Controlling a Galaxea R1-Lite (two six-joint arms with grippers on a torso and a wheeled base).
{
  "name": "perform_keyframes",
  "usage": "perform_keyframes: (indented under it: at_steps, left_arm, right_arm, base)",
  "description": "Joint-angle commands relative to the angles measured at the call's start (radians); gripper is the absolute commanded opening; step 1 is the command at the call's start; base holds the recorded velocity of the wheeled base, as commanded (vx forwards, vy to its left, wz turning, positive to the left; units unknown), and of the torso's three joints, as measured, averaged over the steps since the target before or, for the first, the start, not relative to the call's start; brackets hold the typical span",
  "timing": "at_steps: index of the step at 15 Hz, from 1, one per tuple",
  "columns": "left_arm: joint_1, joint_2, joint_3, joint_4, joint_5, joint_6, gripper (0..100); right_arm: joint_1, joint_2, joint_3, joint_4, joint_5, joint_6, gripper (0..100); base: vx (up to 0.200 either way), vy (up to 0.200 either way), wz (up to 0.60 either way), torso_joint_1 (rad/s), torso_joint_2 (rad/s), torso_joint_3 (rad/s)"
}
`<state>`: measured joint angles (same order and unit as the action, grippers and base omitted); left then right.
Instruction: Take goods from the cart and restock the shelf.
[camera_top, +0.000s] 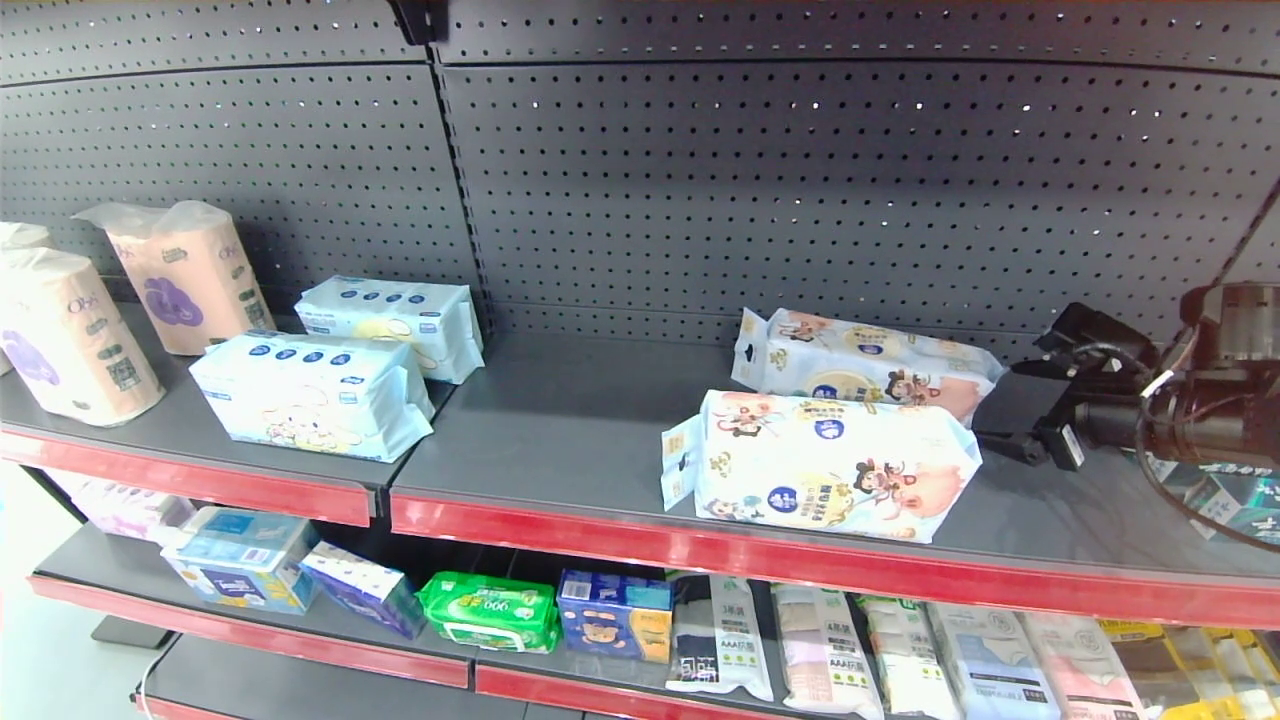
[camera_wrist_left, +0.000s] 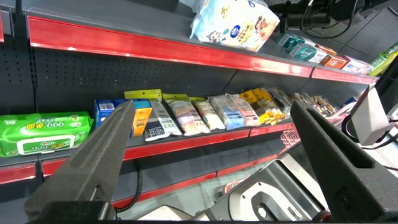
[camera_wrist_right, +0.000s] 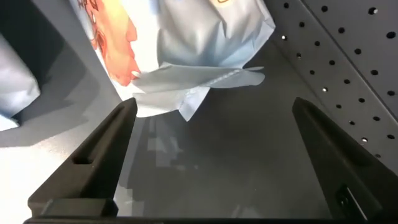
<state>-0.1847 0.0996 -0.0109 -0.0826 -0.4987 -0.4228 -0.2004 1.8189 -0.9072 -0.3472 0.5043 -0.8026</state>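
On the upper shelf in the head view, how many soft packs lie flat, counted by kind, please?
Pale blue and white soft plastic tissue packs: 2
White soft plastic packs with cartoon prints: 2
Total: 4

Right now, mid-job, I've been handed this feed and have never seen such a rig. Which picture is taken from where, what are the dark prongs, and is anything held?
It is a two-armed wheeled robot facing a store shelf. The wide picture comes from a camera on its head. The other two come from cameras on its wrists, where the dark prongs are each gripper's two fingers. The right gripper is open and empty over the top board, just short of the end of a cartoon pack. The left gripper, also open and empty, hangs lower, facing packets on a lower shelf. On the top board lie two cartoon packs, one in front and one behind, two blue-and-white packs and pink paper rolls.
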Motion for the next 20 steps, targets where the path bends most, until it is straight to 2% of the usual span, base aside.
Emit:
perform_keyframes:
  at_steps: [1, 9, 15, 20]
  left_arm:
    - [-0.001, 0.0, 0.0, 0.0, 0.0, -0.001, 100]
    - [0.001, 0.0, -0.004, 0.001, -0.001, -0.001, 100]
    - [-0.001, 0.0, -0.003, 0.0, 0.0, -0.001, 100]
    - [0.001, 0.0, 0.0, -0.002, 0.0, -0.002, 100]
  right_arm:
    - [0.006, 0.008, -0.01, -0.001, -0.003, 0.0, 100]
    - [0.045, 0.017, -0.032, -0.003, -0.016, 0.02, 100]
    - [0.042, 0.019, -0.039, -0.004, -0.018, 0.026, 100]
    - [0.093, 0.017, -0.052, -0.004, -0.027, 0.056, 100]
  base:
    - [0.0, 0.0, 0.0, 0.0, 0.0, 0.0]
    - [0.0, 0.0, 0.0, 0.0, 0.0, 0.0]
    - [0.0, 0.0, 0.0, 0.0, 0.0, 0.0]
    - [0.0, 0.0, 0.0, 0.0, 0.0, 0.0]
